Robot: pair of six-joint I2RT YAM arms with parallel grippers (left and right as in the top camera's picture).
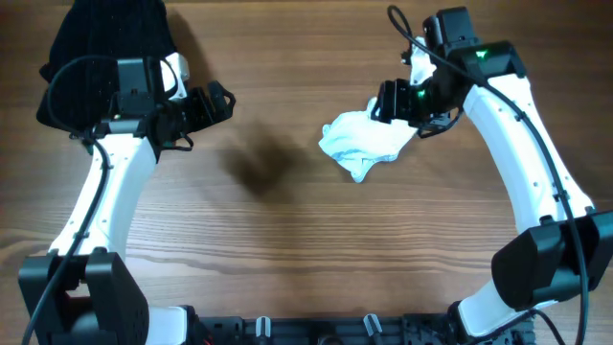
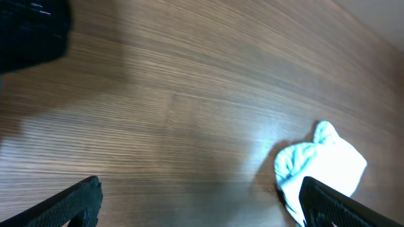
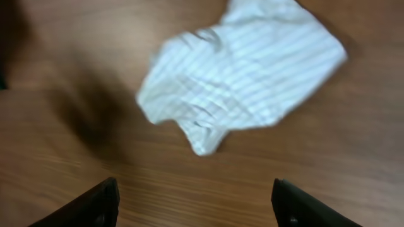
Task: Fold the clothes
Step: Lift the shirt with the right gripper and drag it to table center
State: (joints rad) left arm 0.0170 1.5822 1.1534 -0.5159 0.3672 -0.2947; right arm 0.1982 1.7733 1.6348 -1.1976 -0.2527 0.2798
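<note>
Because the striped garment (image 1: 364, 142) is thin, limp and light, it will likely sag and slide; pinch a hem corner. It lies crumpled on the counter (image 1: 287, 249) right of centre, beneath the right pincer (image 1: 381, 103), whose jaws are parted and empty. The left pincer (image 1: 222, 103), wide open and empty, hangs well apart. A black knit garment (image 1: 105, 38) sits far left and blocks nothing.

Overhead: even, fairly bright light from above. Grain of the surface (image 1: 306, 259) is sharp. A soft dark shadow blotch (image 1: 259, 165) sits mid-surface with diffuse edges. The pale garment (image 1: 364, 142) is nearly blown out and its folds are hard to read.

Left wrist view: dimmer and soft overall, faint sheen on the wood. The dark mass (image 2: 31, 28) in the top left corner is featureless.

Right wrist view: blurred throughout, stripes smeared. The right pincer (image 3: 194, 183) shows only as two dark wedges.
</note>
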